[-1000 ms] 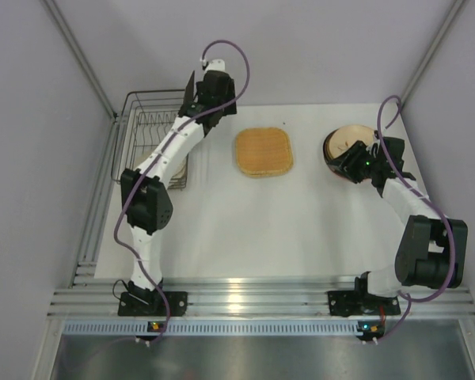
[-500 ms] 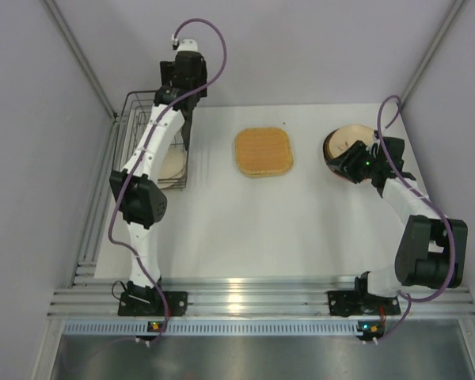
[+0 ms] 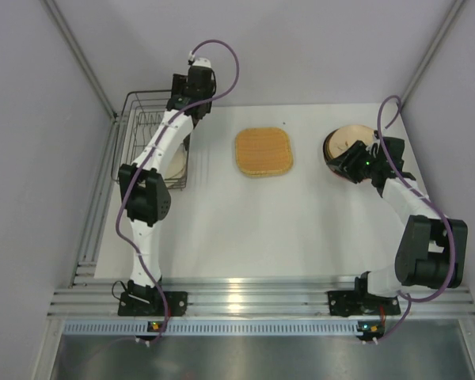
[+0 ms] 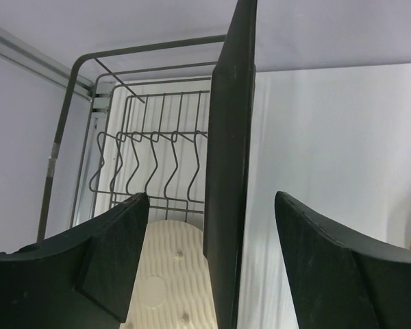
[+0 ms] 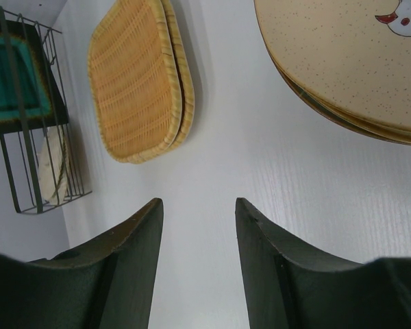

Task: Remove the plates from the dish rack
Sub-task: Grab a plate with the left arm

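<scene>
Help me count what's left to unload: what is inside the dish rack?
A dark-rimmed square plate stands on edge in the dish rack, and a cream ribbed plate lies low in it. The left gripper's fingers hide the near part, so more may be there.

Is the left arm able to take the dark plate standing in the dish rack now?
Probably yes: on the left arm the open jaws straddle the upright dark plate, and nothing else lies between them.

You had the white table (image 3: 245,229) carrying the dish rack (image 3: 134,111) at the upper left of the frame, stacked woven plates (image 3: 264,151) at upper centre, and cream patterned plates (image 3: 340,141) at upper right.
</scene>
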Motion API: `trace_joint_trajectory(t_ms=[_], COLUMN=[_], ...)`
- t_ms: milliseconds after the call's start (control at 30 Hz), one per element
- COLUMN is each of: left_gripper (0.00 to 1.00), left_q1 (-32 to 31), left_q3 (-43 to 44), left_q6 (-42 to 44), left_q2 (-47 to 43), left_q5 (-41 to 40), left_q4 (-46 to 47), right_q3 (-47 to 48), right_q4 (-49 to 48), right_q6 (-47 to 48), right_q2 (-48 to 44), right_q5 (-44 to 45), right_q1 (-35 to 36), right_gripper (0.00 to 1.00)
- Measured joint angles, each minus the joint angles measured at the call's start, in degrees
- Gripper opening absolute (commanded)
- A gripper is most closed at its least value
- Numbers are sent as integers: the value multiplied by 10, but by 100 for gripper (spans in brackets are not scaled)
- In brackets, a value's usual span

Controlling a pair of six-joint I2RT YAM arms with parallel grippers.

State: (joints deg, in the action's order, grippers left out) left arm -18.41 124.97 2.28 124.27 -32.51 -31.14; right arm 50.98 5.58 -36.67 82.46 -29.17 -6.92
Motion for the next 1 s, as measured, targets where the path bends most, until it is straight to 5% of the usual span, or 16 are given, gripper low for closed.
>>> trace_joint_trajectory(t_ms=[267,400,700,1000], left_gripper=[74,58,1,0], left_q1=[0,-3,-15,-33], left_q3=[0,0,-9,-23], left_q6=[25,35,89,130], left_q2=[28,46,47,47], left_q5=[-53,-68,-110,-150], left_q4=[26,36,46,69], right_q3=[0,0,0,0], right_q4=[0,0,0,0], right_q6=[0,0,0,0], right_q2=[1,1,2,2], right_q5=[0,0,0,0], right_q1=[0,0,0,0], right_gripper=[46,46,46,46])
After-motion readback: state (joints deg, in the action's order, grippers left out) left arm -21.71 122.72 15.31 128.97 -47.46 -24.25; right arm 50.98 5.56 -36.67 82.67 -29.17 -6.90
